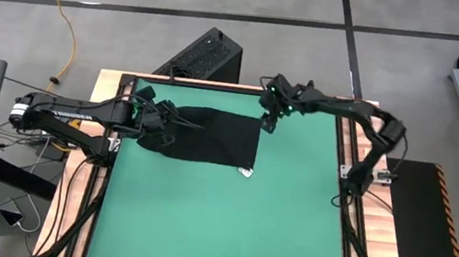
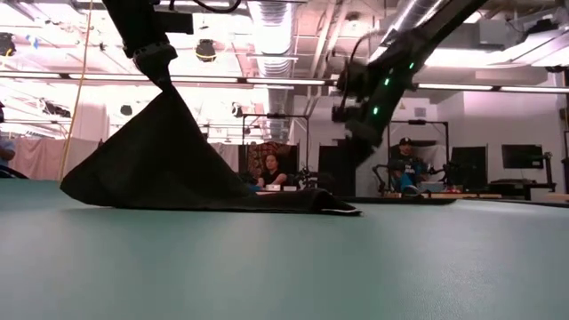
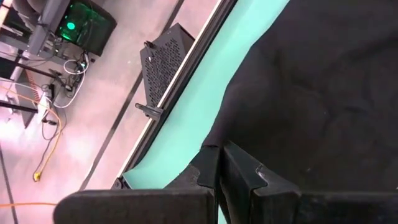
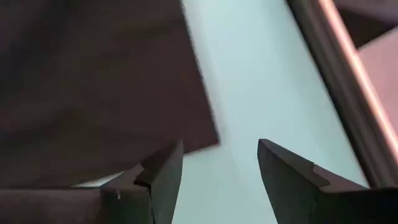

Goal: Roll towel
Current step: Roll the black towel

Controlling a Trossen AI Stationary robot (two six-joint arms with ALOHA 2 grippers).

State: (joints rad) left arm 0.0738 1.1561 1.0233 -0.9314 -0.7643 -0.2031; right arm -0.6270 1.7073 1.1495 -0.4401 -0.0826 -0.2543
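One towel (image 1: pixel 211 135), black, with one white tag (image 1: pixel 245 173) at its edge. One green mat (image 1: pixel 218 224) on one counter (image 1: pixel 88 208). Two dark arms, each with one claw: left claw (image 1: pixel 154 117), right claw (image 1: pixel 267 120), two fingers apiece. One black ribbed box (image 1: pixel 203 57) and one yellow cable (image 1: pixel 58 20) on the floor. Two people sit in the room behind: one (image 2: pixel 269 171), another (image 2: pixel 406 164)

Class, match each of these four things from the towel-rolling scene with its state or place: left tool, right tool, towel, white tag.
Things:
1. left tool
2. right tool
3. towel
4. white tag

States:
A. open, above the towel's corner
B. one end lifted, the rest flat on the mat
C. shut on the towel
D. at the towel's edge, on the mat

Pairs: 1-C, 2-A, 3-B, 4-D
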